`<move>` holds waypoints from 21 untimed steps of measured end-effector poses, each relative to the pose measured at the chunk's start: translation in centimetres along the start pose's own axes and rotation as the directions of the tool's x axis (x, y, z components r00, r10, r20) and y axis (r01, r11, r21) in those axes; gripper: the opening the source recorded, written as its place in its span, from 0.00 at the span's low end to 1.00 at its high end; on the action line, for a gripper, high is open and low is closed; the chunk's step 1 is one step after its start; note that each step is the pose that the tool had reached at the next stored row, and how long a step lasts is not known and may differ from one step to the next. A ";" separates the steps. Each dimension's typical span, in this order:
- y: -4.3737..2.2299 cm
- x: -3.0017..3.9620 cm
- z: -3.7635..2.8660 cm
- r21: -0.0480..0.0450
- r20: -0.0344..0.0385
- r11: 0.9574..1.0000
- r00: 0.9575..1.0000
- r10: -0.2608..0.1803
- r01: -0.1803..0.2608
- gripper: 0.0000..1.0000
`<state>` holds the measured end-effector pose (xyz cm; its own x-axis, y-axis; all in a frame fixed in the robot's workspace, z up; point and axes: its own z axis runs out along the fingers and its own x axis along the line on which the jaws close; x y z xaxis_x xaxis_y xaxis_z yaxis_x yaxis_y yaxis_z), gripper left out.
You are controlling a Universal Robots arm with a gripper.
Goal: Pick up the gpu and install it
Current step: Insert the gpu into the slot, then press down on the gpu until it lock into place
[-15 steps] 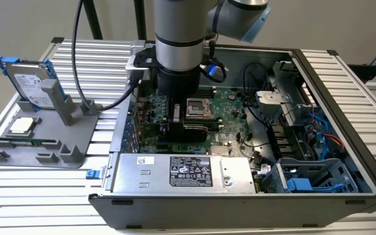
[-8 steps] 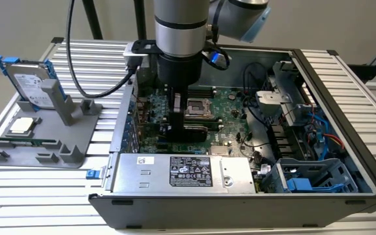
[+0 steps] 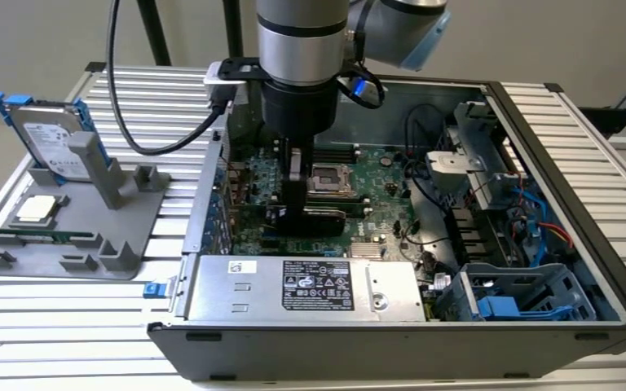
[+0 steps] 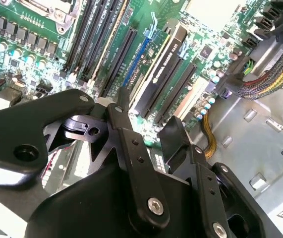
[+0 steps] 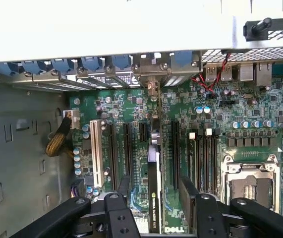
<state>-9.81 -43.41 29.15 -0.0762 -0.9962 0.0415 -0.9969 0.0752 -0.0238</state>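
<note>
The gpu [image 5: 154,198] stands on edge in a motherboard slot inside the open computer case [image 3: 574,163]. Its silver bracket end points toward the case's rear wall with the blue latches. In the second wrist view the gpu's [image 4: 163,69] black labelled top edge runs among the long black slots. My gripper [image 5: 155,184] hangs straight above it, open. One black finger [image 5: 124,186] sits on each side of the card with a gap to both faces. In the exterior view the arm reaches down into the case, with the gripper [image 3: 304,213] just over the dark gpu [image 3: 329,218].
Left of the case, a grey fixture [image 3: 74,244] carries a silver hard drive in a blue frame [image 3: 52,142] and a thin green memory stick [image 3: 41,238]. Inside the case are the CPU socket [image 3: 329,175], power supply [image 3: 302,285], cables [image 3: 531,212] and a blue-latched drive cage [image 3: 520,301].
</note>
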 end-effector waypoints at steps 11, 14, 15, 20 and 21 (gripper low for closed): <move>0.00 0.00 -0.01 0.001 0.000 1.000 1.000 0.000 0.000 0.00; 0.01 0.00 -0.01 0.001 0.000 1.000 1.000 0.000 0.000 0.00; 0.01 0.00 -0.01 0.001 0.000 1.000 1.000 0.000 0.000 0.00; 0.00 0.00 -0.01 0.002 0.000 1.000 1.000 0.000 0.000 0.00; 0.00 0.00 -0.01 0.002 0.000 1.000 1.000 0.000 0.000 0.00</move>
<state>-9.81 -43.42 29.15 -0.0762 -0.9962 0.0416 -0.9968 0.0752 -0.0257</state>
